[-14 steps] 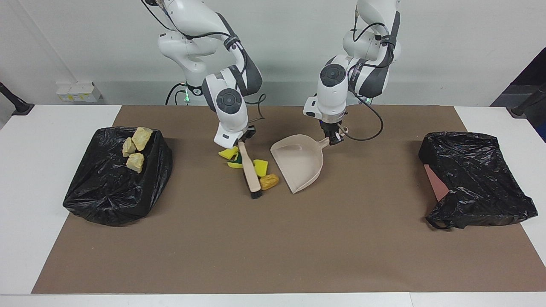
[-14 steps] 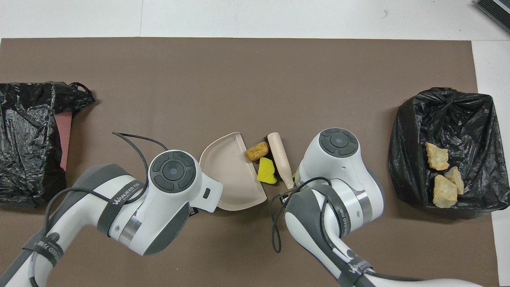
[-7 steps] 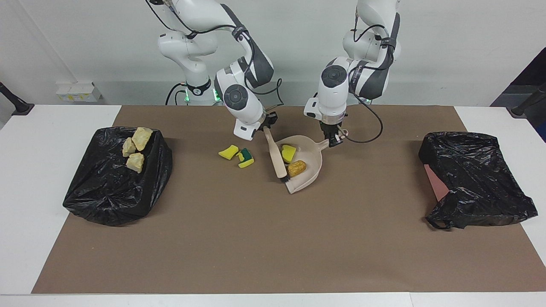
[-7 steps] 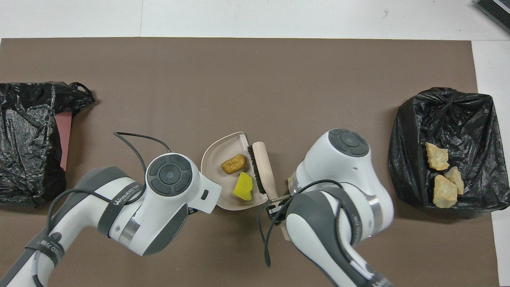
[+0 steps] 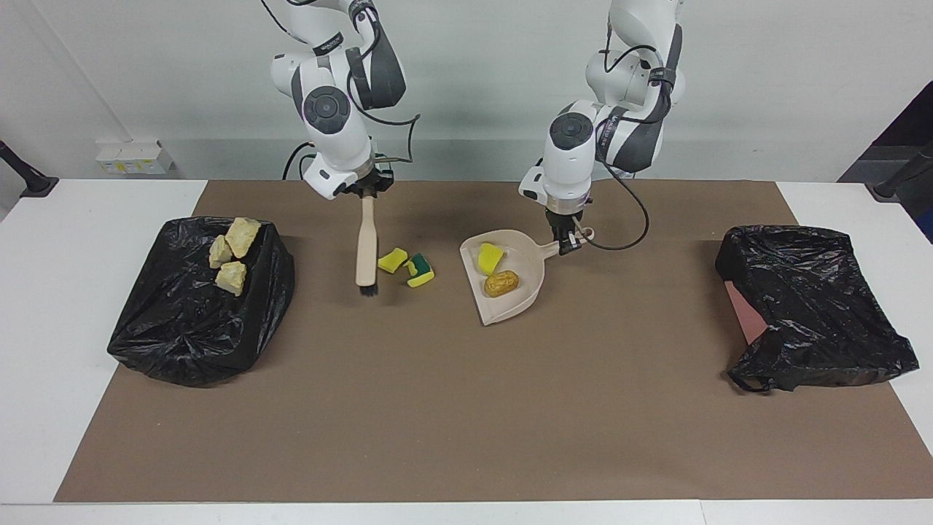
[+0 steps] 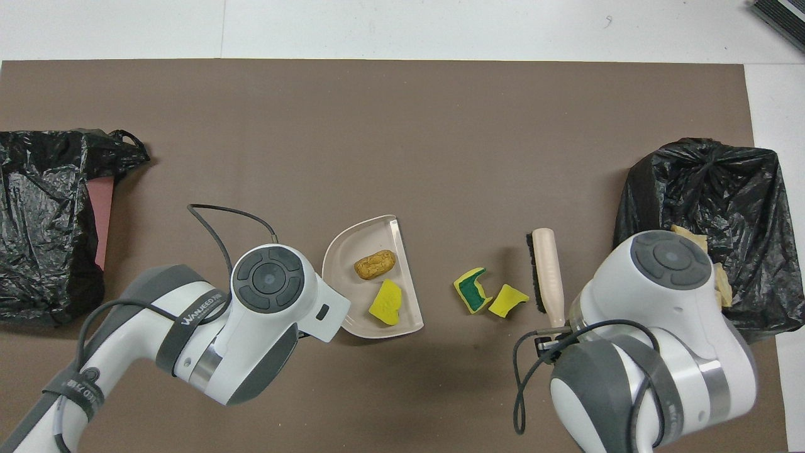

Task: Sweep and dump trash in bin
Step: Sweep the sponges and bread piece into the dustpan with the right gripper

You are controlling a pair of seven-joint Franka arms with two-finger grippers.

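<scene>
Brown matting covers the middle of the white desk [image 5: 87,452], and on it the beige dustpan [image 5: 510,299] sits with its handle clamped in the left hand [image 5: 567,239], whose fingers are closed tight on it. Inside the pan lie a brown bread roll [image 5: 501,283] and a yellow sponge piece [image 5: 489,257], side by side and just apart. The pan's open mouth faces the right arm's end of the desk.

The right hand [image 5: 368,194] is closed on the handle of the beige brush [image 5: 366,251], which is held nearly level with its dark bristles along one side, low over the mat. Just beside the bristles, between brush and dustpan, two more bits of trash rest on the mat: a plain yellow sponge scrap [image 5: 392,259] and a yellow piece with green [image 5: 420,270], close together, almost touching.

At the right arm's end sits a bin lined with a black bag [image 5: 197,313], with three golden-tan pastries [image 5: 232,255] lying on top of the plastic. At the left arm's end is a second black bag [image 5: 809,306], crumpled, with a strip of reddish material showing at its edge.
</scene>
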